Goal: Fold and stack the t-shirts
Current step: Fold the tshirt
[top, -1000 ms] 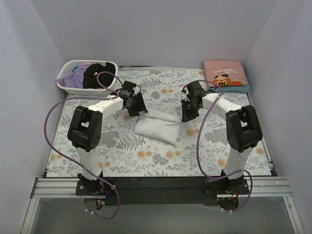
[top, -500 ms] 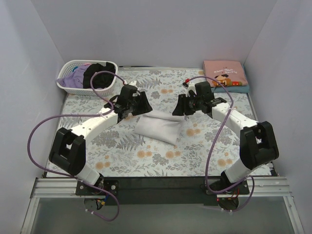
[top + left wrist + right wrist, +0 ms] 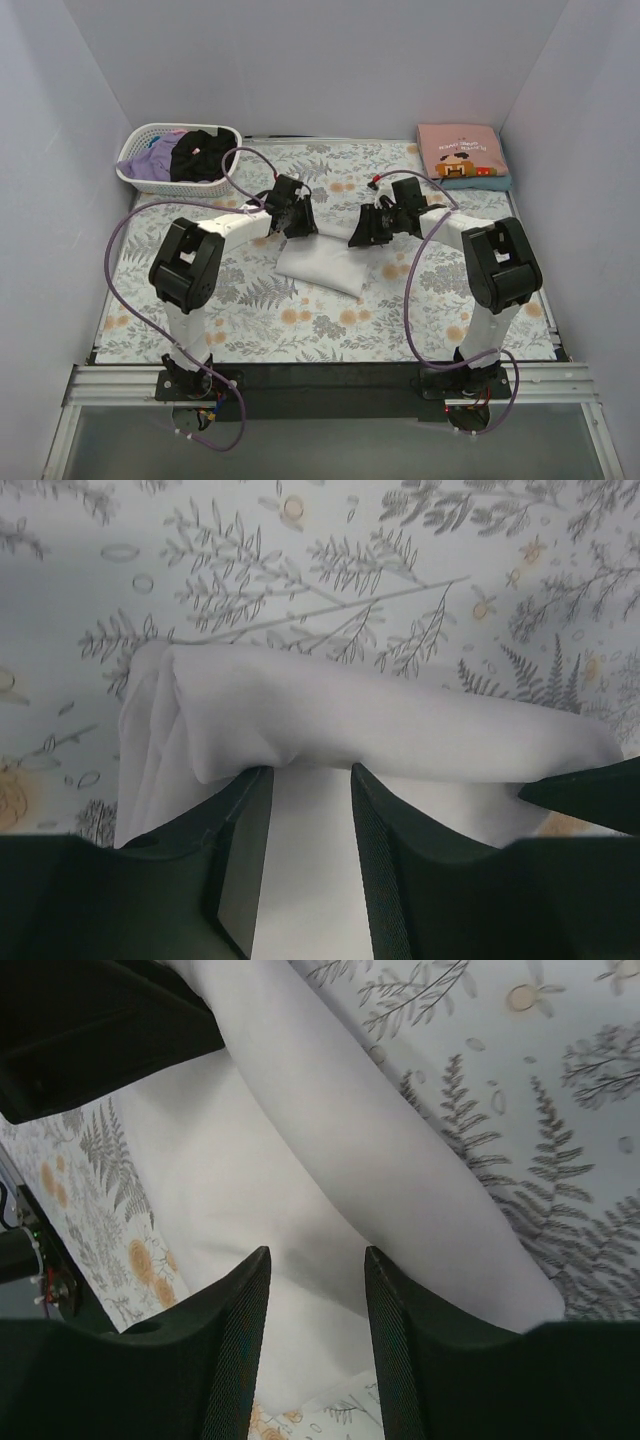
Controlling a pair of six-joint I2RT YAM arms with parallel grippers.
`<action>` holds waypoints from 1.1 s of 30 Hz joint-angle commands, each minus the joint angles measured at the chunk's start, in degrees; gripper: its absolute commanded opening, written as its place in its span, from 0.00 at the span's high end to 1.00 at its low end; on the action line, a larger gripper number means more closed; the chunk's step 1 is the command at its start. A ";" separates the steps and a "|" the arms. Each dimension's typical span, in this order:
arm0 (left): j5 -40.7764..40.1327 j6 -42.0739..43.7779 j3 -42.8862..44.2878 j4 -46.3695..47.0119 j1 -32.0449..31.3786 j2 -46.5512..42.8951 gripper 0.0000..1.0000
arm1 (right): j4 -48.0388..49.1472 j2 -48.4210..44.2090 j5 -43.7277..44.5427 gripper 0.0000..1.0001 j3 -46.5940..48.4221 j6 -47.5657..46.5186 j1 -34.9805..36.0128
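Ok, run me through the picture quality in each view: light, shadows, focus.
Top external: soft, even light, sharp throughout, faint shadows under the arms, the white t-shirt showing few folds. Left wrist: floral cloth crisp, the left gripper dark and soft-edged up close. Right wrist: t-shirt bright with little texture, right gripper nearly black, the weave on its pads just visible.

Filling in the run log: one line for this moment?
white t-shirt: folded | left fingers: open over it | right fingers: open over it

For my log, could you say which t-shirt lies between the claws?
The folded white t-shirt mid-table; the pink printed t-shirt lies in the far right corner, apart.
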 commanded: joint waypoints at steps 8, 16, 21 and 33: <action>-2.57 0.75 16.16 -0.93 1.20 8.37 0.52 | 4.82 -0.37 1.75 0.51 6.14 1.89 -4.80; -0.19 -4.86 -2.50 0.02 1.11 -11.71 0.46 | 19.23 -10.65 -15.57 0.51 -13.42 12.79 -2.87; -2.91 -8.47 -17.57 3.88 1.11 -22.47 0.46 | 25.39 -13.13 -17.24 0.51 -21.98 14.64 0.82; 2.80 -22.88 -34.80 12.32 -0.47 -25.11 0.52 | 29.79 -2.23 -18.03 0.58 -30.25 9.64 -8.55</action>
